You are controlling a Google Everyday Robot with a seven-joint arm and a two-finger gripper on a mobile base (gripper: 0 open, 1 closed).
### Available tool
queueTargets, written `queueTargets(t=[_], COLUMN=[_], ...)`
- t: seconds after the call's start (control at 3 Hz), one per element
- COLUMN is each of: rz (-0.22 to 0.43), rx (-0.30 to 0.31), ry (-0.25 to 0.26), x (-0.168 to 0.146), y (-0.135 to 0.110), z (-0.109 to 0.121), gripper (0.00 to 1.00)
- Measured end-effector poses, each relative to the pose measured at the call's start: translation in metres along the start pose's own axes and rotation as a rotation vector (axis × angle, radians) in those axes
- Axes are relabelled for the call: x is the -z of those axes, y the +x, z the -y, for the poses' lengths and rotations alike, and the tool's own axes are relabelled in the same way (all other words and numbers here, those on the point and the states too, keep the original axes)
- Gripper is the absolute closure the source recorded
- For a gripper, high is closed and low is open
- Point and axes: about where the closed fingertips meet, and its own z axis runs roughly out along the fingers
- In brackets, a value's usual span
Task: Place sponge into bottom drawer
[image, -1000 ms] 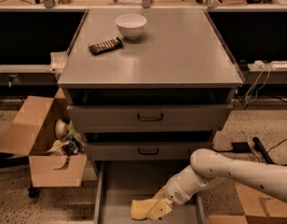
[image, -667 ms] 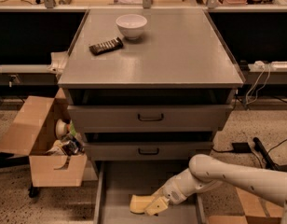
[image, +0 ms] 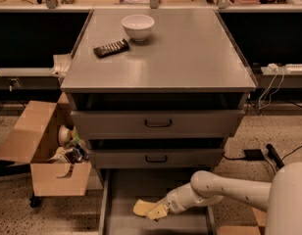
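The pale-yellow sponge (image: 142,207) lies low over the floor of the open bottom drawer (image: 122,185), a wide shallow grey tray pulled out at the foot of the cabinet. My gripper (image: 159,211) reaches in from the right on a white arm and is shut on the sponge's right end, down inside the drawer. I cannot tell whether the sponge rests on the floor or hangs just above it.
Two closed grey drawers with dark handles (image: 158,123) sit above. On the cabinet top stand a white bowl (image: 138,27) and a dark wrapped bar (image: 111,48). An open cardboard box (image: 48,151) of clutter stands on the floor to the left. Cables lie at the right.
My gripper has moved left and lower into the bottom drawer, carrying the sponge with it.
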Motion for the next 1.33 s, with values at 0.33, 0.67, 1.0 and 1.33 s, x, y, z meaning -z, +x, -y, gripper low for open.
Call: queueTargets(t=[0.33,0.67,1.0,1.33], rz=[-0.015,-0.032,-0.03,-0.027], rx=[-0.098,-0.145,-0.19,-0.199], ry=[0.01,-0.002,0.006,0.014], x=[-0.052,-0.08,-0.092,-0.094], y=[0.01,0.015,0.018,0.018], z=[0.037,0.057,0.079,0.083], gripper=[1.0,1.0,0.74,0.42])
